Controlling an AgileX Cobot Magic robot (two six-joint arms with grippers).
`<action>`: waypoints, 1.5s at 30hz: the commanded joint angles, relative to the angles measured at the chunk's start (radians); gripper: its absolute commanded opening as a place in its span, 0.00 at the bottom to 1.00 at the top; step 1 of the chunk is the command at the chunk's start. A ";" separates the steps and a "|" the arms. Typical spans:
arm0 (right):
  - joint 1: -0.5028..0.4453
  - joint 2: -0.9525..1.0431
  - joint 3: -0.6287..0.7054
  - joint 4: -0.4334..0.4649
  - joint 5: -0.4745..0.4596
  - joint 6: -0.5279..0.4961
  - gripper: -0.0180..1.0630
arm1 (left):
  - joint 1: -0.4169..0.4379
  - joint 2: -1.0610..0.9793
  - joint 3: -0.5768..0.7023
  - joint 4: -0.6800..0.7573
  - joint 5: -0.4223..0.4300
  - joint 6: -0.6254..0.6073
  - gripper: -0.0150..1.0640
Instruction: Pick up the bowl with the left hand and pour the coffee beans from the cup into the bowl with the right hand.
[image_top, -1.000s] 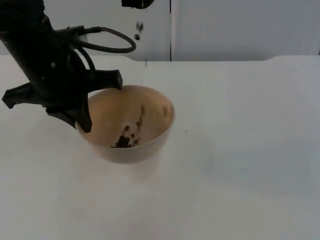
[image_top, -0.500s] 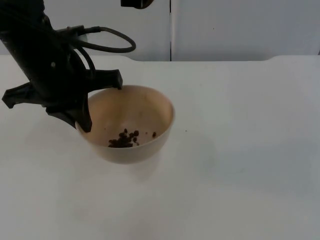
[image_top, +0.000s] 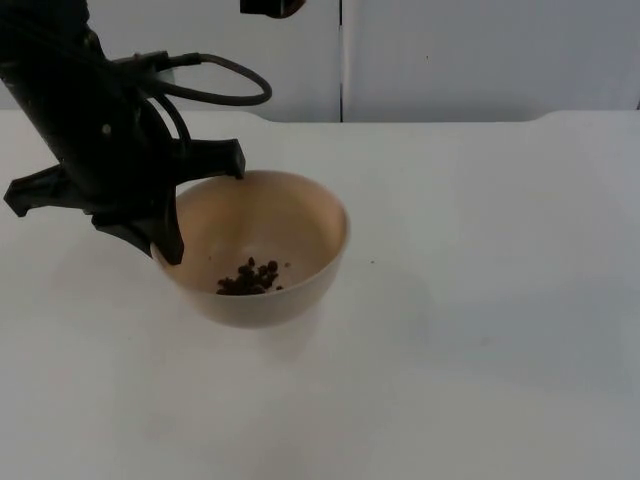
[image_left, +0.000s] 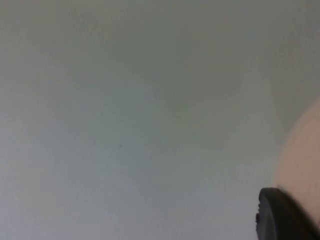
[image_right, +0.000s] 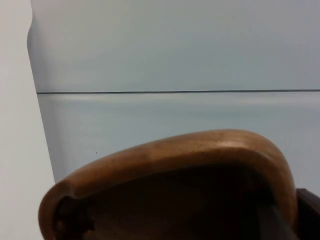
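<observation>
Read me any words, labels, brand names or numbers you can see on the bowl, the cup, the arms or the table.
There are none to read.
The bowl, gripped at its rim by the left hand, is plain beige, with coffee beans inside.
The wooden cup seen from the right arm's wrist carries no print on the part that shows.
The table and the partition wall bear no markings.

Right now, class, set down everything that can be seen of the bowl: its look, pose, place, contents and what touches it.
The bowl is round and deep, pale beige with a smooth matt surface, like light wood or ceramic. It sits upright left of the table's middle. A small heap of dark coffee beans lies at its bottom. The left claw grips its left rim; whether the base touches the table cannot be told.
</observation>
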 joint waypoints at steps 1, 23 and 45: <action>0.004 -0.006 -0.001 -0.012 -0.003 0.013 0.02 | 0.003 -0.001 -0.003 -0.011 -0.006 -0.008 0.01; -0.157 -0.074 -0.004 0.405 -0.083 0.121 0.02 | 0.003 -0.001 -0.003 -0.011 -0.006 -0.008 0.01; -0.433 -0.083 -0.004 1.085 -0.110 -0.085 0.02 | 0.003 -0.001 -0.003 -0.019 -0.008 -0.008 0.01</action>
